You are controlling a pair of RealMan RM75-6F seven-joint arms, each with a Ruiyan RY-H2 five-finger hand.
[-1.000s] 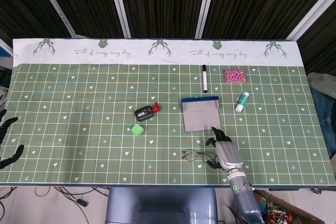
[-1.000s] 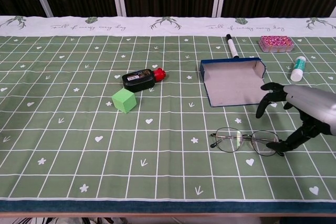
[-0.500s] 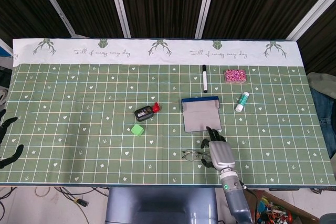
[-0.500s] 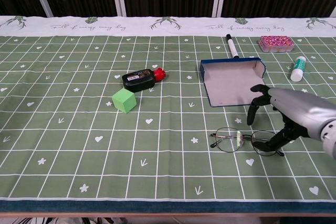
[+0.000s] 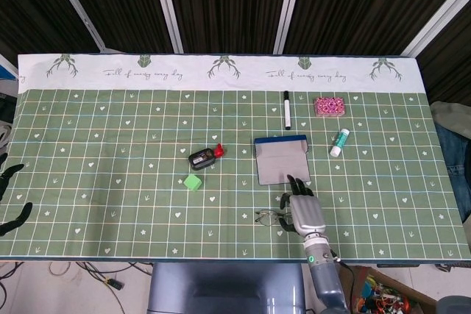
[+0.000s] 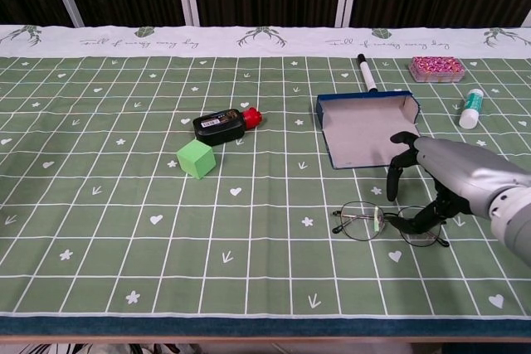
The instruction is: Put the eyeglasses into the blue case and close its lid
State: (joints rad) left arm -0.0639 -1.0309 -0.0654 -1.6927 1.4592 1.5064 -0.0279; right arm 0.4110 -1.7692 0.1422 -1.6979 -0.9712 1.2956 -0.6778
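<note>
My right hand (image 6: 452, 178) arched over the thin wire-framed eyeglasses (image 6: 386, 222) on the green checked tablecloth (image 6: 124, 205), fingers spread, thumb at the right lens, gripping nothing. The open blue case (image 6: 365, 126) lay just beyond. My left hand (image 5: 11, 196) hovered open at the table's edge.

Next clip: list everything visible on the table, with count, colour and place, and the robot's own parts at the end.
eyeglasses: 1, thin dark frame, front edge right of centre
case: 1, blue with grey lining, lid open, behind the eyeglasses
marker: 1, black and white, behind the case
pink box: 1, far right
tube: 1, white and green, right of the case
bottle: 1, black with red cap, centre
cube: 1, green, in front of the bottle
tablecloth: 1, green grid
right hand: fingers spread over the eyeglasses' right lens
left hand: at left edge, open
</note>
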